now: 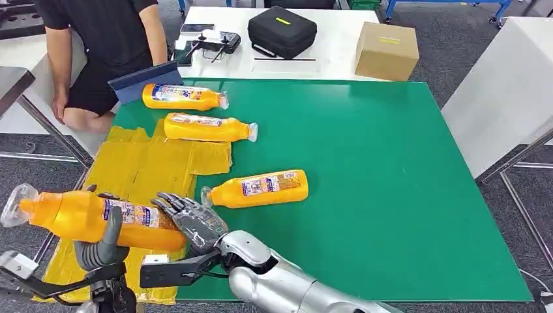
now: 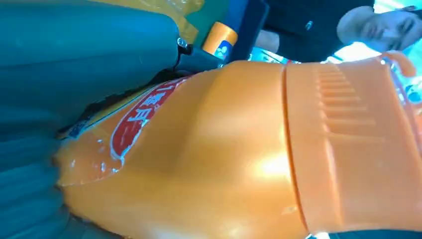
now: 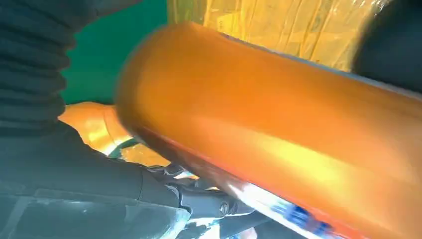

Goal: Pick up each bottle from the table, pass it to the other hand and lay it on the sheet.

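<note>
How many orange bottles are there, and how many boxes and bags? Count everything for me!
Orange bottles: 4, one held, one lying on the green mat, one partly on the yellow sheet, one farther back
Cardboard boxes: 1
Black cases: 1
Yellow sheets: 1
Total: 7

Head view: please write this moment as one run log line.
stage: handover | orange plastic bottle: held above yellow sheet | left hand: gripping bottle | right hand: at bottle base | three bottles lying on green mat
</note>
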